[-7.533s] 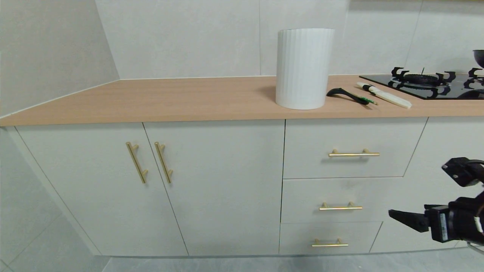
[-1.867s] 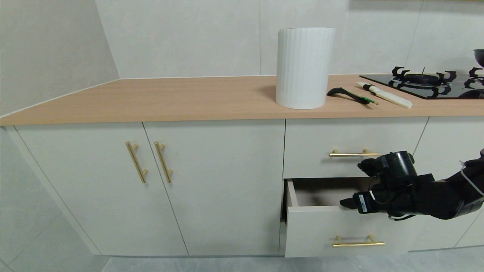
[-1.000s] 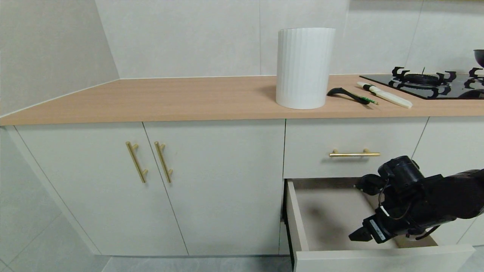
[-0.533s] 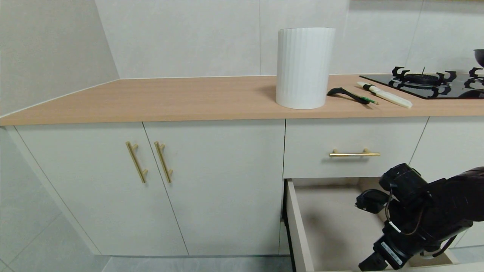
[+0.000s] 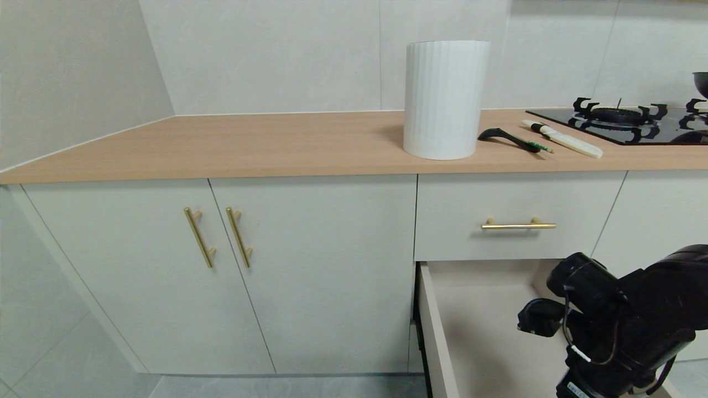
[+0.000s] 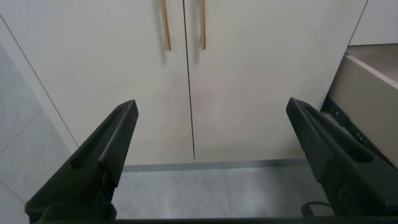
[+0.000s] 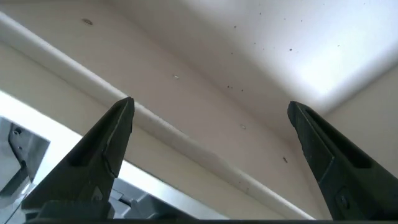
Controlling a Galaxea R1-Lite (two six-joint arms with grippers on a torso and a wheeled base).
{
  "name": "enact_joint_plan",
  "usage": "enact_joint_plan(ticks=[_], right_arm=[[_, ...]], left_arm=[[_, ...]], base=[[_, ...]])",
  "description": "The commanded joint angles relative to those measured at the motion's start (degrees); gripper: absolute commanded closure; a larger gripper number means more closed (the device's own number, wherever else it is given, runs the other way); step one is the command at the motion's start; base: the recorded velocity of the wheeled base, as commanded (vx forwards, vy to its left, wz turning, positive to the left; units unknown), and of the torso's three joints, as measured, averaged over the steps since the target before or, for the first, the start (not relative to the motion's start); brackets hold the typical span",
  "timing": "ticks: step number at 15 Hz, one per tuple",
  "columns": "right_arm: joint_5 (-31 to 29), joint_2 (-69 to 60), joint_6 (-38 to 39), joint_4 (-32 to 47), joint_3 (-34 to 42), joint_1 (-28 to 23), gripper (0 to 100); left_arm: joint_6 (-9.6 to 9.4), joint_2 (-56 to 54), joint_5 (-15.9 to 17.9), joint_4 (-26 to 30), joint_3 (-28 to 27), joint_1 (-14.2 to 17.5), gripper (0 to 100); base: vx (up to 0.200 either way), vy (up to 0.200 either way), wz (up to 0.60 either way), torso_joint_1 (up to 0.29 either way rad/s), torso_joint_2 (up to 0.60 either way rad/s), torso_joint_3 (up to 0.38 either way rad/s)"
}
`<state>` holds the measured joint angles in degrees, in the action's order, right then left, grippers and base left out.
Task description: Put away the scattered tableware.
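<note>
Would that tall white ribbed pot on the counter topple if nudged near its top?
Probably: the white ribbed pot stands taller than it is wide, so a high push would likely tip it. A low push might slide its flat base along the smooth counter. On its side it would probably roll, being round.

Black ladle-like utensil lay flat on the bench, bowl end just beside the white ribbed canister. A thin green-tipped stick lay at its handle end; touching or not, could not tell. A long cream utensil with a dark band lay flat near them, slanted. The middle drawer stood pulled out, pale floor showing.
</note>
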<state>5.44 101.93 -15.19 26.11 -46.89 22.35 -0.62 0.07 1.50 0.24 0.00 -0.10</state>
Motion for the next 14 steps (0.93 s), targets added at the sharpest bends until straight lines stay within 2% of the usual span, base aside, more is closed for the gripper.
enact_joint_plan(ticks=[1,5,7,14], right_arm=[[0.10,0.12,1.21,-0.18,-2.69,-1.25,0],[0.54,-0.85,9.56,-1.33,-9.01,-4.77,0],[0.54,-2.70,12.03,-2.91,-9.80,-6.26,0],[0.72,-6.83,12.03,-7.13,-9.45,-8.37,0]], left_arm=[[0.01,0.01,-0.01,0.02,0.00,0.01,0],[0.01,0.01,-0.01,0.02,0.00,0.01,0],[0.01,0.01,-0.01,0.02,0.00,0.01,0],[0.01,0.01,-0.01,0.02,0.00,0.01,0]], base=[[0.000,0.000,0.00,0.000,0.00,0.000],[0.000,0.000,0.00,0.000,0.00,0.000],[0.000,0.000,0.00,0.000,0.00,0.000],[0.000,0.000,0.00,0.000,0.00,0.000]])
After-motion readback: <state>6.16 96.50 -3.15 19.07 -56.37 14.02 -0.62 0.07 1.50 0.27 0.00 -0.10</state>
